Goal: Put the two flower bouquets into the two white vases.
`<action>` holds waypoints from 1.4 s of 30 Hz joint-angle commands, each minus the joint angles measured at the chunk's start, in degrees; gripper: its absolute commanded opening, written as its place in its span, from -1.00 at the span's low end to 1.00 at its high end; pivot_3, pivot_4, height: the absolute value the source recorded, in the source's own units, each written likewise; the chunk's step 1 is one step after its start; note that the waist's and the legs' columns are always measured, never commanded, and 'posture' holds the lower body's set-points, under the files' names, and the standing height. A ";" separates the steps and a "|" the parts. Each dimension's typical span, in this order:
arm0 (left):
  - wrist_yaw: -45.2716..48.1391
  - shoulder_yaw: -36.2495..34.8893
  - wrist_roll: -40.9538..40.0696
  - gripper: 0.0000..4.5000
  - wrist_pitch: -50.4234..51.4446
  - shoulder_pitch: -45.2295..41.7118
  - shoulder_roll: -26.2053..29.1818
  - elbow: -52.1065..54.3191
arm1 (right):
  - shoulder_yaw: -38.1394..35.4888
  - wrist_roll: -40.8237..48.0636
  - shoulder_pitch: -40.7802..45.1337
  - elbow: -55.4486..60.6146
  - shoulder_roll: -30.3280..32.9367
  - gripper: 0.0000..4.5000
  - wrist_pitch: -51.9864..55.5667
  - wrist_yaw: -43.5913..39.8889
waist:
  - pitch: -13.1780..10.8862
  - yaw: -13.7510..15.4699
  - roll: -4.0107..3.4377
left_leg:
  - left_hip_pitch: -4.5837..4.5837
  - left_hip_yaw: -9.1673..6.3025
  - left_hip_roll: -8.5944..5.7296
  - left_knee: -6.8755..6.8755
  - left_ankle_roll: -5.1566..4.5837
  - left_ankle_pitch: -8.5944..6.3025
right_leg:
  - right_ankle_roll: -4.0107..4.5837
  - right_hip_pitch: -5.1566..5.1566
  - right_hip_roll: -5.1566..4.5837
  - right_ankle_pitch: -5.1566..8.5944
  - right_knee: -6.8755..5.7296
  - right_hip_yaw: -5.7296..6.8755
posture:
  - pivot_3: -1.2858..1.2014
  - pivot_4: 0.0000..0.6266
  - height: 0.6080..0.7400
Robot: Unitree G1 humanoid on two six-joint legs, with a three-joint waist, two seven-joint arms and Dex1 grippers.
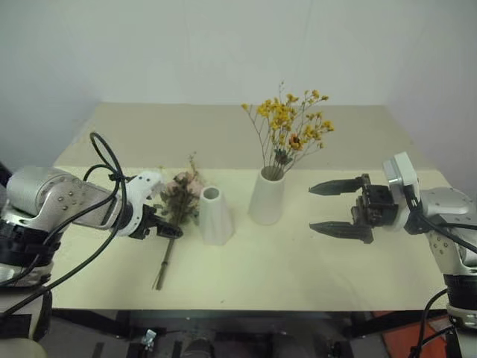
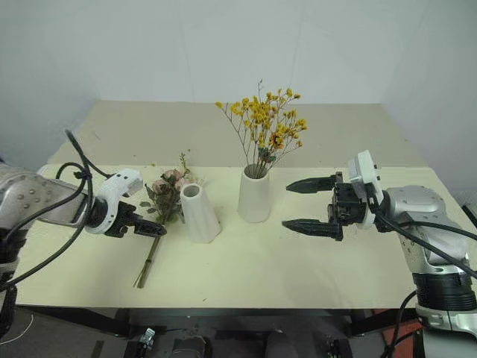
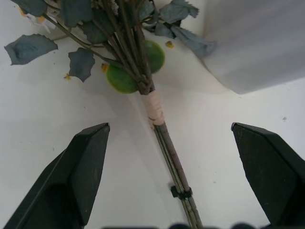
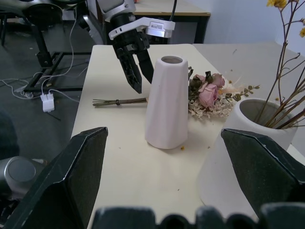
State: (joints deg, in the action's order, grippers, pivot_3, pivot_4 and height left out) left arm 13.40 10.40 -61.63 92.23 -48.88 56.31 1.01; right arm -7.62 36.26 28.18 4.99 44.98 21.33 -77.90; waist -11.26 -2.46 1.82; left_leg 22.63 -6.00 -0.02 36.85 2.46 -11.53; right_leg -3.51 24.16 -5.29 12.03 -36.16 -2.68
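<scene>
Left wrist view: left gripper (image 3: 171, 179) wide open, straddling the rose bouquet (image 3: 159, 124) stems, touching nothing

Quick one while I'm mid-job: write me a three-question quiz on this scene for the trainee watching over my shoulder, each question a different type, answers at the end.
1. True or false: the yellow flower bouquet already stands in the wider-mouthed vase.
2. Where is the rose bouquet? A) in the narrow-mouthed vase; B) lying on the table beside that vase; C) held by the right gripper.
3. Fill in: the left gripper hangs over the rose bouquet's ___, jaws open.

Key: 1 true. 2 B. 3 stems.
</scene>
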 commanded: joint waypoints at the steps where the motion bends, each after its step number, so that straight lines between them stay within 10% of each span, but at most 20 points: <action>1: -2.90 3.62 -1.19 0.99 0.27 -2.70 -1.84 -3.34 | -2.42 1.42 -0.57 2.96 0.05 1.00 -1.07 1.16 | 0.00 -0.03 0.00 | 0.00 0.00 0.00 0.00 0.00 0.00 | 0.00 0.00 0.00 0.00 -0.01 -0.01 | 0.03 -0.52 1.00; 11: -5.98 8.71 3.56 0.99 0.27 -8.20 -8.14 -14.32 | -4.04 2.72 -4.08 6.37 0.35 1.00 -0.31 3.63 | 0.00 0.07 0.00 | 0.00 0.00 -0.02 0.00 0.00 0.00 | 0.01 -0.01 0.00 -0.01 -0.01 0.00 | 0.03 -0.52 1.00; 26: -3.45 7.24 12.71 -0.95 0.27 -10.76 -12.51 -18.97 | -4.21 3.14 -4.79 7.43 0.19 1.00 0.01 5.10 | 0.00 0.06 0.00 | 0.00 0.00 -0.03 0.00 0.00 0.00 | 0.01 -0.02 -0.01 0.00 -0.02 -0.01 | 0.03 -0.52 1.00; 42: -0.22 -16.68 27.09 -0.96 -25.12 -12.10 -14.99 -14.74 | -3.31 2.63 -3.31 5.79 -0.19 1.00 -0.40 4.81 | 0.00 0.09 0.00 | 0.04 0.00 -0.03 0.00 0.01 0.01 | 0.02 0.02 -0.03 -0.02 0.02 0.00 | 0.03 -0.52 1.00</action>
State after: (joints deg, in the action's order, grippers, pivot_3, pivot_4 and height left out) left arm 11.19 -3.51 -35.11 73.02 -60.54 41.79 -17.55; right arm -9.84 37.57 23.73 10.39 44.73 21.45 -73.02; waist -11.26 -2.37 1.83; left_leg 22.68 -6.00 -0.06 36.85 2.47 -11.53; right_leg -3.48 24.18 -5.32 12.01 -36.12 -2.68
